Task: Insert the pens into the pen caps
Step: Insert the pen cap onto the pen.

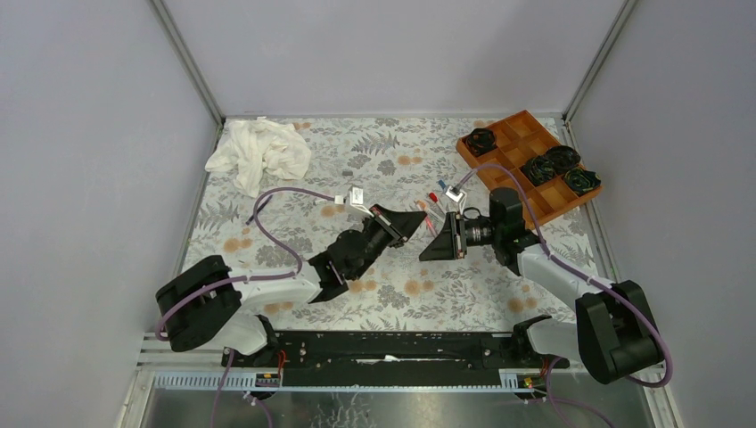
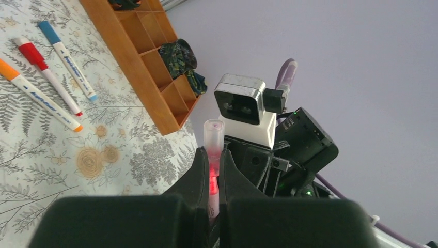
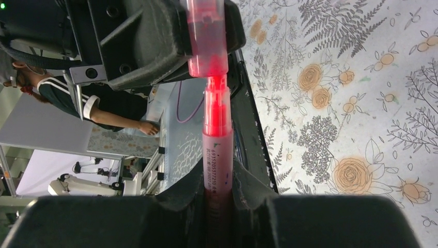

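You have the two arms meeting nose to nose above the middle of the table (image 1: 428,294), and that is deliberate: with both parts lifted clear, each wrist can tilt freely to line up the two axes. Your left gripper (image 2: 210,160) has its jaws pressed almost completely together on the pink cap (image 3: 206,36), gripping it well back so the open mouth sticks out towards the other arm. Your right gripper (image 3: 217,181) has its jaws only narrowly apart, clamped on the barrel of the pink pen (image 3: 214,150). The coloured front section and tip reach out well past the fingers, so there is room to push without the two grippers colliding. In the right wrist view the tip sits right at the cap's mouth, apparently just entering, and pen and cap look close to one straight line. What remains is probably a straight push until it seats; any tilt could jam the tip on the rim. Three other pens (image 2: 49,77) lie side by side on the table near the wooden tray (image 2: 150,93), seemingly capped already.
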Controlling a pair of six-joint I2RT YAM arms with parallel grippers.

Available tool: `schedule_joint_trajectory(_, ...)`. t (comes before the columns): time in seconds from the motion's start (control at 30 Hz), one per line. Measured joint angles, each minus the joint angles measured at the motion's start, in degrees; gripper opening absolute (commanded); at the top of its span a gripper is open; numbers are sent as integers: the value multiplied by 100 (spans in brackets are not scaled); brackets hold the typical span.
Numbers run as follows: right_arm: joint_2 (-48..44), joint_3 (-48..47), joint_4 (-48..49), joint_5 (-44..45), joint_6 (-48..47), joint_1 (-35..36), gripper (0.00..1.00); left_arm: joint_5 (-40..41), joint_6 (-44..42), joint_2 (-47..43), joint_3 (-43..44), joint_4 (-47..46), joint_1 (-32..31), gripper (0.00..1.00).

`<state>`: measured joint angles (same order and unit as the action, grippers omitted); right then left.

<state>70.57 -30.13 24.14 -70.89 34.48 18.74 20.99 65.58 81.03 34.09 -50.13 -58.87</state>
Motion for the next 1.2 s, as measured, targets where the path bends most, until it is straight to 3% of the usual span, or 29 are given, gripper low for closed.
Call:
schedule_joint_trajectory(0.17,-22,-20,-295,74,-251,0,0,35,-282,2,61,144,-48,0)
schedule_joint_trajectory(0.53,-109,2,595,-144,229,2,0,-109,-507,-103,-13,-181,-186,0)
schedule_joint_trajectory(0.73,-205,-2,219,-118,-205,0,0,-289,-710,-72,-4,-210,-184,0)
schedule_joint_trajectory(1.2,-348,-90,-9,-68,-776,-7,0,-564,-798,-247,-7,44,-313,41)
